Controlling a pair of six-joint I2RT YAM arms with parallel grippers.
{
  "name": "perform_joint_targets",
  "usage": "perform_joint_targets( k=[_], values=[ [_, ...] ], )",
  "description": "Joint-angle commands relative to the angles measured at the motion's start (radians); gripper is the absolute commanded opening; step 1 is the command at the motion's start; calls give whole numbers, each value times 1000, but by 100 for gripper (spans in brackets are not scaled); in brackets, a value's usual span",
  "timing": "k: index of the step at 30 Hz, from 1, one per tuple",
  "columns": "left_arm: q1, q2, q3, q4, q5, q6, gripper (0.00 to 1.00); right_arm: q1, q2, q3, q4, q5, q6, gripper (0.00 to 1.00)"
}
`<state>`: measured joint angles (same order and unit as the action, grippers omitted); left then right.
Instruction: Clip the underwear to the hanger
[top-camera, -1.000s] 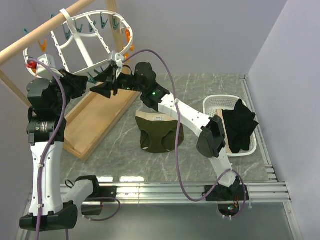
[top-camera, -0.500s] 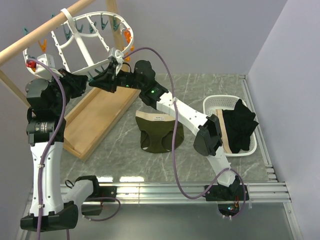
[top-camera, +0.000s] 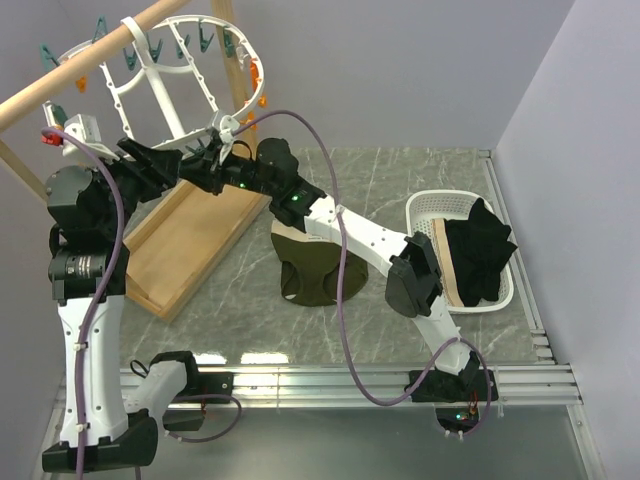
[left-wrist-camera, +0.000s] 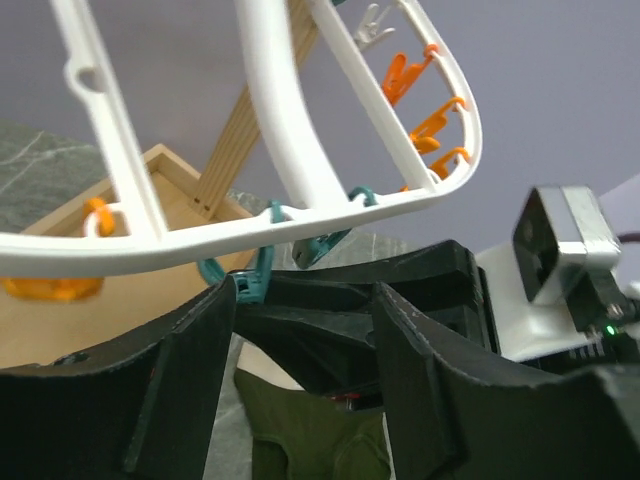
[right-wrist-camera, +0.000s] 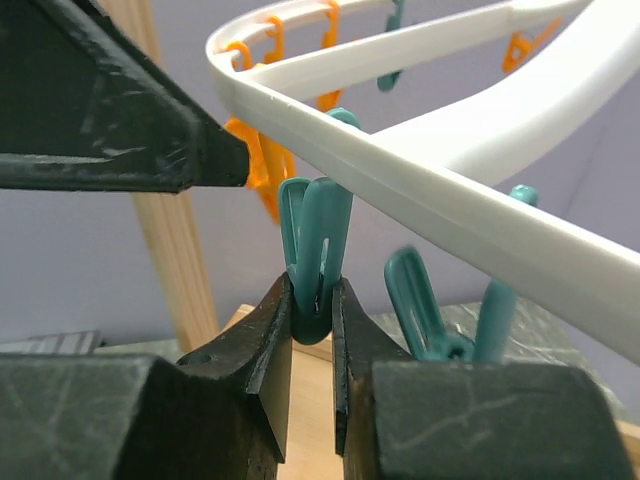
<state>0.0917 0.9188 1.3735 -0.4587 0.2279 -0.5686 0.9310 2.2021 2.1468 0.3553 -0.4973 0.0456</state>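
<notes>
The dark olive underwear (top-camera: 318, 268) lies flat on the marble table, gripped by nothing; it also shows low in the left wrist view (left-wrist-camera: 320, 440). The white hanger (top-camera: 165, 90) hangs tilted from the wooden pole, with teal and orange clothespins on its rim. My right gripper (right-wrist-camera: 312, 300) is shut on a teal clothespin (right-wrist-camera: 315, 240) hanging under the hanger rim (right-wrist-camera: 420, 190); from above the gripper (top-camera: 200, 160) reaches left under the frame. My left gripper (left-wrist-camera: 305, 300) is open, its fingers (left-wrist-camera: 190, 380) straddling the right gripper's tip just under the rim (left-wrist-camera: 250, 230); from above it (top-camera: 168, 163) faces the right gripper.
A wooden stand with a slanted pole (top-camera: 90, 70) and a tray (top-camera: 190, 245) stands at the left under the hanger. A white basket (top-camera: 432, 205) at the right holds a black garment (top-camera: 480, 250) and a tan cloth (top-camera: 445, 260). Purple cables loop over both arms.
The right gripper has moved slightly left under the hanger rim, toward the left gripper. The hanger has barely moved. The left arm has shifted slightly left. The underwear has not moved.
</notes>
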Motion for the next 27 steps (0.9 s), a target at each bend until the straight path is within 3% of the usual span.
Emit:
perform_joint_targets(
  k=[1, 8, 27],
  values=[
    [23, 17, 18, -41, -48, -56, 61, 17, -76, -19, 47, 78, -36, 0],
    [25, 31, 19, -66, -101, -68, 56, 22, -91, -51, 66, 94, -36, 0],
    [23, 49, -31, 34, -64, -114, 53, 60, -97, -90, 77, 103, -130, 0]
  ],
)
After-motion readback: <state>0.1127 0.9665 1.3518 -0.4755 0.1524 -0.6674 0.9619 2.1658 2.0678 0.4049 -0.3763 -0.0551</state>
